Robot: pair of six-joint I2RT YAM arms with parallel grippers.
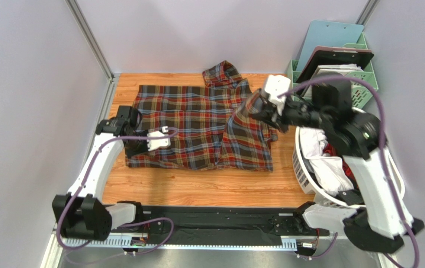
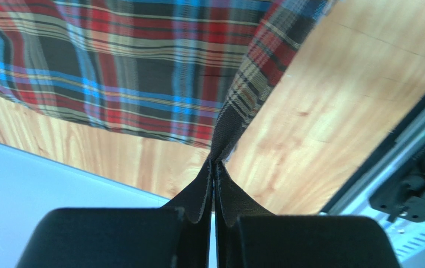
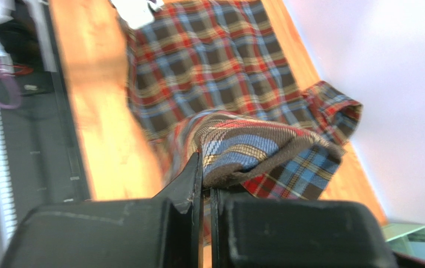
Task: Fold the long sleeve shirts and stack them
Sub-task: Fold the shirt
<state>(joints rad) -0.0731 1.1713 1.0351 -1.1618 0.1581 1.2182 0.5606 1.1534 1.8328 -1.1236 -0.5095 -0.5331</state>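
Observation:
A dark brown-olive plaid long sleeve shirt (image 1: 198, 125) lies spread on the wooden table (image 1: 198, 187), its collar (image 1: 223, 72) end toward the right. My left gripper (image 1: 135, 151) is at the shirt's near left corner. In the left wrist view it (image 2: 214, 163) is shut on that corner of the shirt (image 2: 131, 61), and the cloth rises taut from the tips. My right gripper (image 1: 243, 109) is over the shirt's right side. In the right wrist view it (image 3: 206, 180) is shut on a bunched fold of the shirt (image 3: 253, 148), lifted off the table.
A white laundry basket (image 1: 304, 173) with white and reddish cloth stands at the right, under my right arm. A green crate (image 1: 365, 75) with a clipboard and flat items sits at the back right. Walls close in the left and back.

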